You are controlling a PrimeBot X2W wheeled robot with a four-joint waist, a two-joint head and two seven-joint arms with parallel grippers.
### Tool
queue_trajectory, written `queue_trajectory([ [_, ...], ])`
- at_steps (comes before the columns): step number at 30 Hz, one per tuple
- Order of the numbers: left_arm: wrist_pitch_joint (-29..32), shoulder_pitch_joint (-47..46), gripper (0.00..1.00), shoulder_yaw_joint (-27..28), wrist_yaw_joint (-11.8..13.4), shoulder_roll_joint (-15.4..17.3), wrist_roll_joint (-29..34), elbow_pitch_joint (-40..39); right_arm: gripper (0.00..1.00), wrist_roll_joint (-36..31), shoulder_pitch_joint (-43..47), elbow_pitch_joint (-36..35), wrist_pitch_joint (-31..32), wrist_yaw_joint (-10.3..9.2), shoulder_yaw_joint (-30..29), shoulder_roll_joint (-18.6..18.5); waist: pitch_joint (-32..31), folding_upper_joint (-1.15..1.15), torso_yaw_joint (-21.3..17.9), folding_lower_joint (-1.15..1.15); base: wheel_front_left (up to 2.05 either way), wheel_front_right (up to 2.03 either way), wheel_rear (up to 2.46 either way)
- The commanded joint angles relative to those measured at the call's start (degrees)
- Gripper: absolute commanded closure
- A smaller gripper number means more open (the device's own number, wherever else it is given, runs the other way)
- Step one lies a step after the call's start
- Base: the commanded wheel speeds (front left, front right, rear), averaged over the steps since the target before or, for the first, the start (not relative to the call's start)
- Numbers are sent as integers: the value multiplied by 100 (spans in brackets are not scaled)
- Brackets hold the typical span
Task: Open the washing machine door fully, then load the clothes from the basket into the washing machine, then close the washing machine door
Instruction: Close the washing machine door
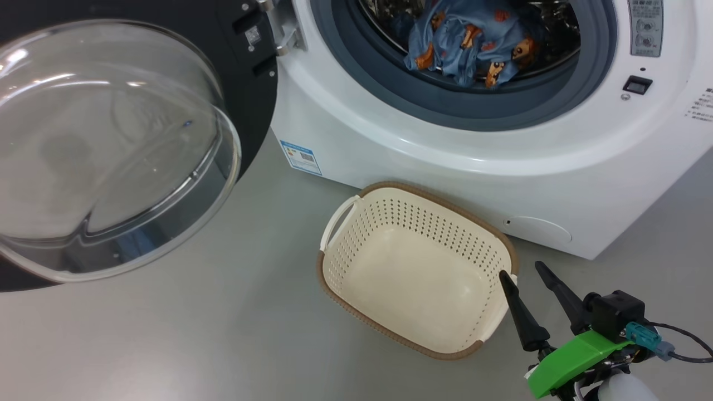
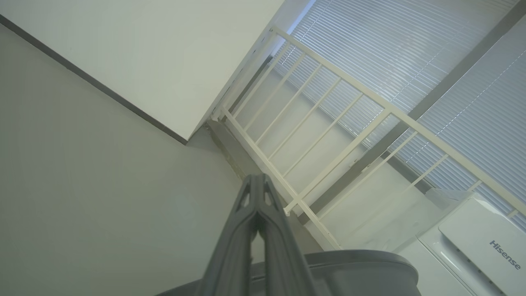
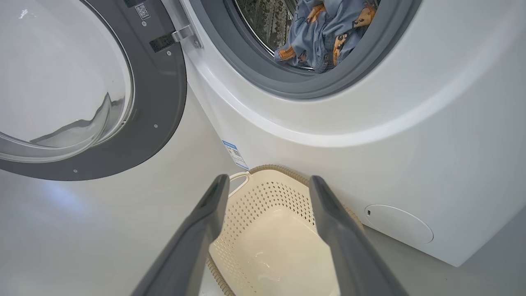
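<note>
Inside the steel drum (image 1: 554, 25) of the washing machine (image 1: 445, 167), behind the grey-blue gasket (image 1: 445, 106), lie the blue printed clothes (image 1: 468, 47); the washing machine door (image 1: 253, 83) stands swung wide to the left. On the grey floor (image 1: 223, 334) just before the machine sits the basket (image 1: 412, 203). The right gripper (image 1: 521, 269) hovers by the basket's right rim, fingers spread apart; the left gripper (image 2: 257, 181) has its fingers pressed together, pointing toward a white railing (image 2: 386, 107)

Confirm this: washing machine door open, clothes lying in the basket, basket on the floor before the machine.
Not quite. The clothes lie inside the washing machine, and the basket is empty, as the head view shows. The rest holds.
</note>
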Motion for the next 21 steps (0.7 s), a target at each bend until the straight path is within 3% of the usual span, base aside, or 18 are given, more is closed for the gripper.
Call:
queue_trajectory([
  [1,258,-239,100,91,-15,530,-82,72,0,-43,-126,-123,-28,9,186,-35,121,0,-67,0,0,0,0],
  [3,795,-414,100,-55,-15,631,-232,405,0,-64,-169,-120,-28,9,222,-54,215,0,-88,0,0,0,0],
  [11,1823,-651,100,-354,-15,747,-409,954,0,-109,-305,-108,-28,9,346,-85,441,0,-154,0,0,0,0],
  [21,2105,-655,100,-388,-15,776,-476,1016,0,-128,-416,-117,-28,9,394,-111,605,0,-206,0,0,0,0],
])
